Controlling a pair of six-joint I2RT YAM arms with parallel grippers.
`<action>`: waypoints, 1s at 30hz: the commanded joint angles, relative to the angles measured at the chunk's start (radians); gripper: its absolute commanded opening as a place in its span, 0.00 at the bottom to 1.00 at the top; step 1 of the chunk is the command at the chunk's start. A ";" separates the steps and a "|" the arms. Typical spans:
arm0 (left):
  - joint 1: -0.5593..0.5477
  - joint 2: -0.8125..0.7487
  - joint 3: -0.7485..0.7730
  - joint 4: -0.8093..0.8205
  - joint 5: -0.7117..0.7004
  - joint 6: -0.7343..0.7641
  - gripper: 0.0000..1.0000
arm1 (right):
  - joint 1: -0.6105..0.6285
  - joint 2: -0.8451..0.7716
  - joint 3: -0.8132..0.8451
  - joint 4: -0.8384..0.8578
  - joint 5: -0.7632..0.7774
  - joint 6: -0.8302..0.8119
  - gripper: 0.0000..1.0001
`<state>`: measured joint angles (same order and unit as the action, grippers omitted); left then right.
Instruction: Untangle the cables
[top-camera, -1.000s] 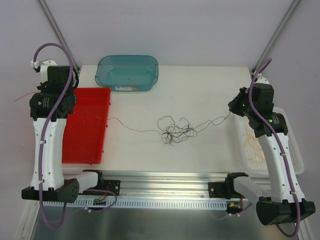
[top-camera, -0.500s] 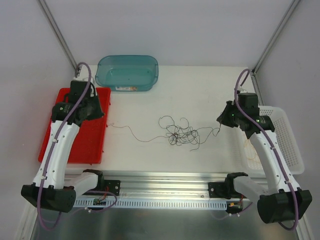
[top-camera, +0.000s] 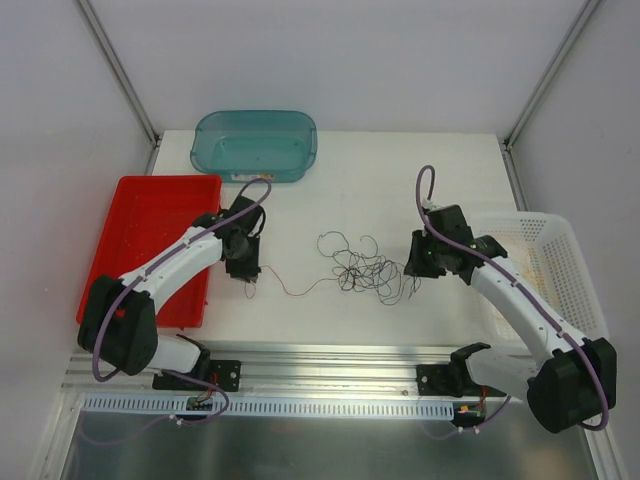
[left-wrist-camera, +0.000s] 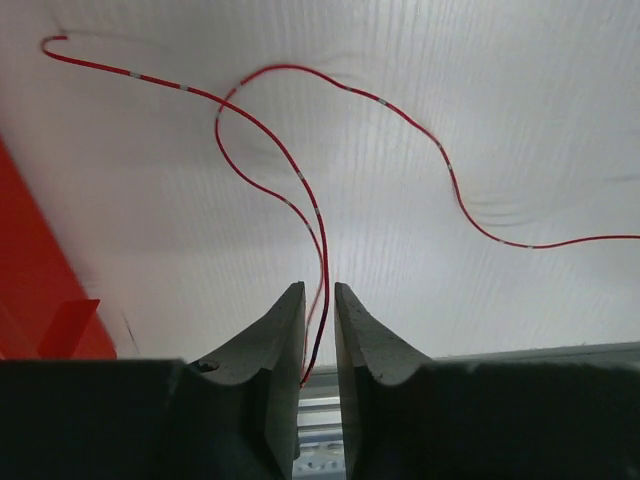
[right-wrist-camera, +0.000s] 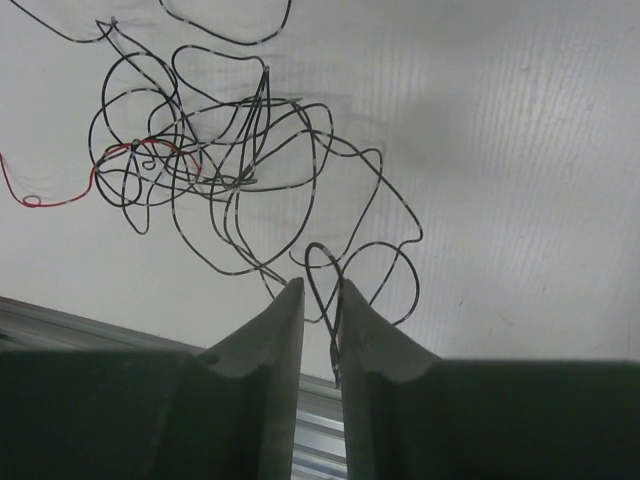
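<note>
A fist-sized tangle of thin dark cables (top-camera: 365, 270) lies mid-table; it also shows in the right wrist view (right-wrist-camera: 210, 160). A thin red cable (top-camera: 290, 290) runs left from it and loops across the left wrist view (left-wrist-camera: 300, 190). My left gripper (top-camera: 243, 270) is low over the table beside the red tray; its jaws (left-wrist-camera: 318, 288) stand a narrow gap apart with a bend of the red cable lying loose between them. My right gripper (top-camera: 415, 268) is at the tangle's right edge; its jaws (right-wrist-camera: 320, 283) also stand narrowly apart, a dark cable loop (right-wrist-camera: 325, 275) between them.
A red tray (top-camera: 140, 230) lies at the left and a teal bin (top-camera: 200, 150) at the back. A white basket (top-camera: 565, 270) stands at the right edge. A metal rail (top-camera: 330, 365) runs along the near table edge.
Both arms have swung inward and down toward the tangle. The cable that was stretched between them has gone slack and now lies on the table.
</note>
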<state>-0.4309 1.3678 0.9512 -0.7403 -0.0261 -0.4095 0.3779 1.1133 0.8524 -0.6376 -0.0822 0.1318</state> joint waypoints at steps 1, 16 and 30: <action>-0.052 0.016 -0.009 0.016 -0.009 -0.031 0.21 | 0.042 0.016 0.014 0.029 0.041 0.008 0.25; -0.216 -0.158 0.146 0.016 0.189 0.277 0.84 | 0.087 -0.084 0.086 -0.023 0.027 -0.043 0.90; -0.393 0.244 0.287 0.234 0.281 0.511 0.64 | 0.088 -0.144 0.042 -0.024 0.015 0.003 0.95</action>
<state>-0.8040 1.5494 1.1778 -0.5812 0.2104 -0.0010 0.4610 0.9974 0.9024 -0.6632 -0.0452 0.1081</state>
